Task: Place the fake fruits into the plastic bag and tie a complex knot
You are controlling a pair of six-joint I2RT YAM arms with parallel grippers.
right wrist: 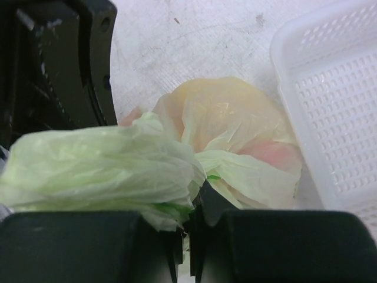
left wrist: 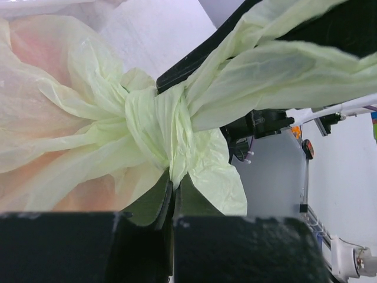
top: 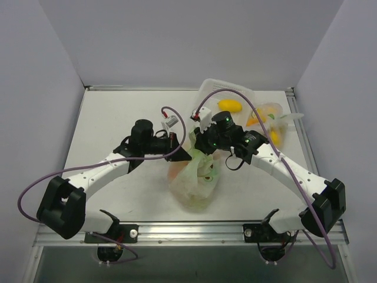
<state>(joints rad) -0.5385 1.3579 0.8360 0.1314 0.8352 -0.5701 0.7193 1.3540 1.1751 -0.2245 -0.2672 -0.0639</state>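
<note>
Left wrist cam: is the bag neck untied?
No, a tight knot wraps the gathered neck of the plastic bag, just above the left claw.

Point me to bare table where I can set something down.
Bare: table far-left, behind the left arm; near strip between plastic bag and right arm. Crowded: far-right, with white slotted basket, clear bag, fake fruits.

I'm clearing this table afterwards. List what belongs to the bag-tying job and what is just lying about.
In the job: plastic bag, knotted at the neck; fruits showing through it; left fingers and right fingers, both shut on the bag.
Lying about: white basket; clear bag.
</note>
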